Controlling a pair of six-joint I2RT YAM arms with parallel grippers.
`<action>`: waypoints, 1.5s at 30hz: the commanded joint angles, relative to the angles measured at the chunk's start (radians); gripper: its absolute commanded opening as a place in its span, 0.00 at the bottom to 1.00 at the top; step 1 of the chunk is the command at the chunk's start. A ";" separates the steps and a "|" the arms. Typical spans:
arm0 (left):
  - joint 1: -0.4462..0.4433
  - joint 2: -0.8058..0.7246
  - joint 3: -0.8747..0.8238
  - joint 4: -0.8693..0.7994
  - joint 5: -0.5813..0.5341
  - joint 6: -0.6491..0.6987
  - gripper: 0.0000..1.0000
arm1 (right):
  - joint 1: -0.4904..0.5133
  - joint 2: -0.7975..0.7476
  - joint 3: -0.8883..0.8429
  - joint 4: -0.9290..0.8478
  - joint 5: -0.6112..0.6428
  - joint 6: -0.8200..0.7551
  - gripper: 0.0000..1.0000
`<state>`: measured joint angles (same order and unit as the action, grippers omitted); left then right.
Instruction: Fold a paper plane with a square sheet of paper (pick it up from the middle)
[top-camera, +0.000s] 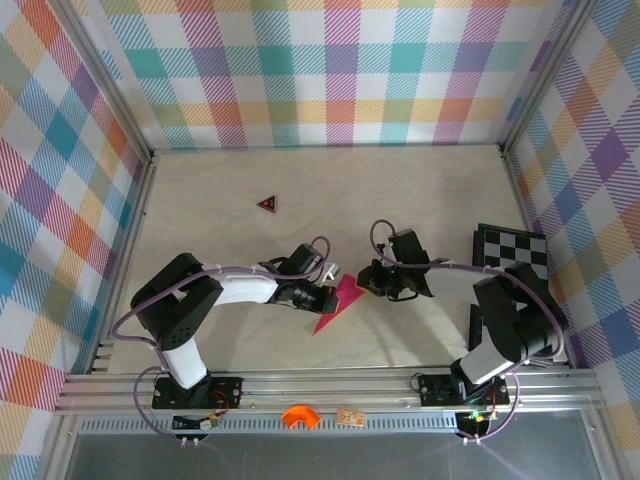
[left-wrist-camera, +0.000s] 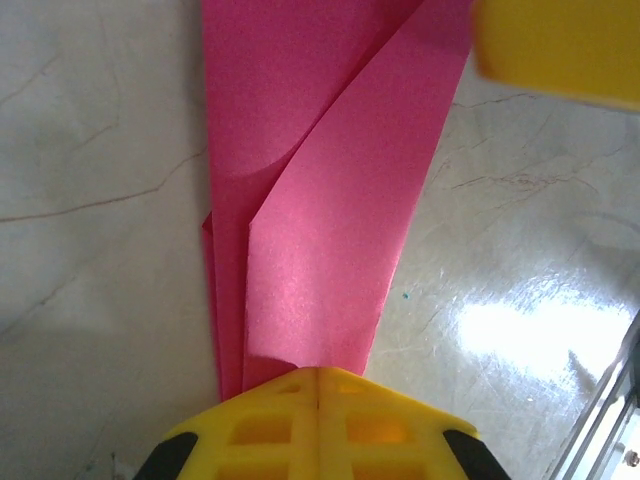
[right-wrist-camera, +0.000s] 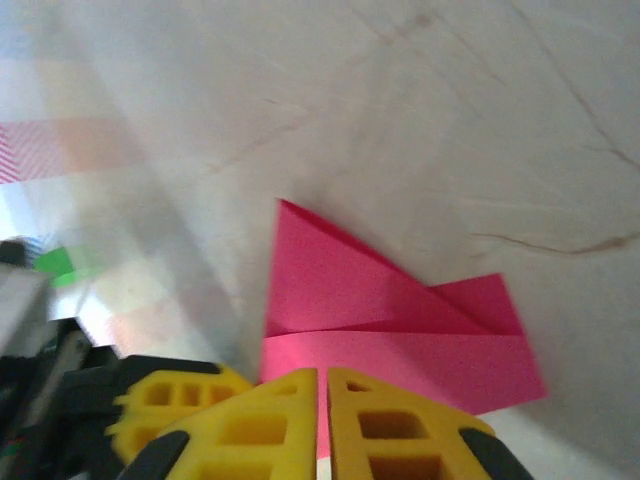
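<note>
The paper plane (top-camera: 338, 303) is magenta-pink paper folded into a narrow pointed dart, lying low over the table's middle between the two arms. My left gripper (top-camera: 328, 293) comes in from the left and is shut on one edge. In the left wrist view its yellow jaws (left-wrist-camera: 316, 372) meet with the layered paper (left-wrist-camera: 330, 200) running into them. My right gripper (top-camera: 363, 282) reaches in from the right. In the right wrist view its jaws (right-wrist-camera: 322, 375) stand a narrow slit apart at the paper's (right-wrist-camera: 400, 320) edge, with pink showing through the slit.
A tiny dark red triangle (top-camera: 267, 204) lies on the table behind the left arm. A black-and-white checkerboard (top-camera: 510, 250) sits at the right wall. Plaid walls close three sides. An orange piece (top-camera: 299, 416) rests on the front rail.
</note>
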<state>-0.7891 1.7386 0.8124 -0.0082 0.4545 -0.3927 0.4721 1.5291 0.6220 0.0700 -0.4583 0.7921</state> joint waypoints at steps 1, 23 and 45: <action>0.001 0.002 -0.064 -0.022 -0.015 -0.033 0.03 | 0.008 -0.028 -0.010 0.051 -0.028 0.011 0.14; 0.000 -0.040 -0.160 0.176 -0.002 -0.230 0.00 | -0.086 -0.018 -0.098 0.155 0.024 0.056 0.21; 0.035 -0.338 -0.177 0.085 -0.182 -0.170 0.15 | 0.000 -0.236 -0.234 0.107 0.107 0.173 0.48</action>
<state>-0.7753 1.4460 0.6502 0.1261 0.3267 -0.6003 0.4633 1.3113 0.3882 0.2096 -0.3664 0.9573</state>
